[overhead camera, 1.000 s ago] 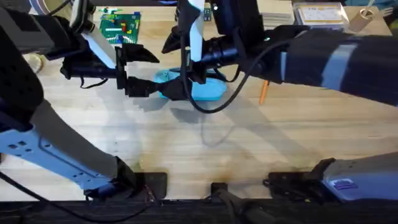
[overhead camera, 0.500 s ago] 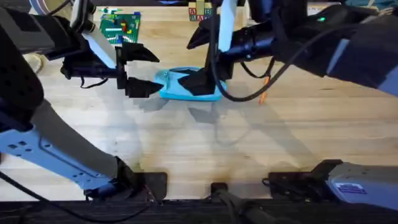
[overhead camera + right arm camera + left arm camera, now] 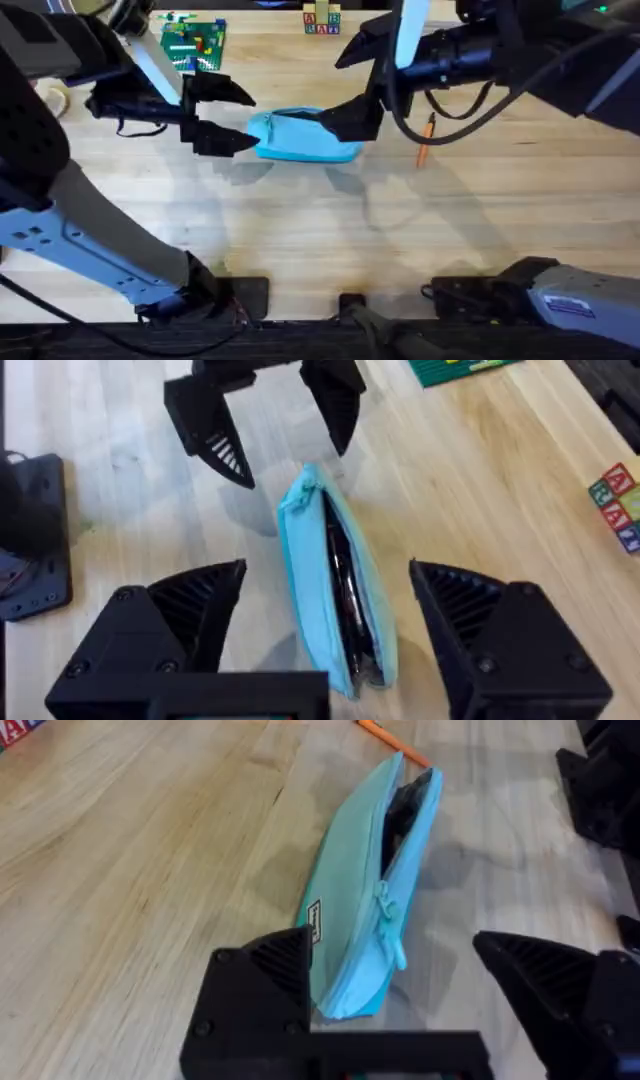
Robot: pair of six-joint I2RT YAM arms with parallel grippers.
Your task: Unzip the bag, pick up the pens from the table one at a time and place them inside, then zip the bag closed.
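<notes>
wooden table point(image 3: 300, 230), blue bag point(image 3: 300, 140), orange pen point(image 3: 425, 140)

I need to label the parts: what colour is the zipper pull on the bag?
Teal, like the bag; the pull shows best in the left wrist view.

The bag's point(image 3: 300, 138) three o'clock end sits behind the right gripper point(image 3: 362, 80) in the overhead view. What lies inside its dark open slit is unclear. The pen point(image 3: 392, 740) is cut off by the left wrist picture's edge.
</notes>
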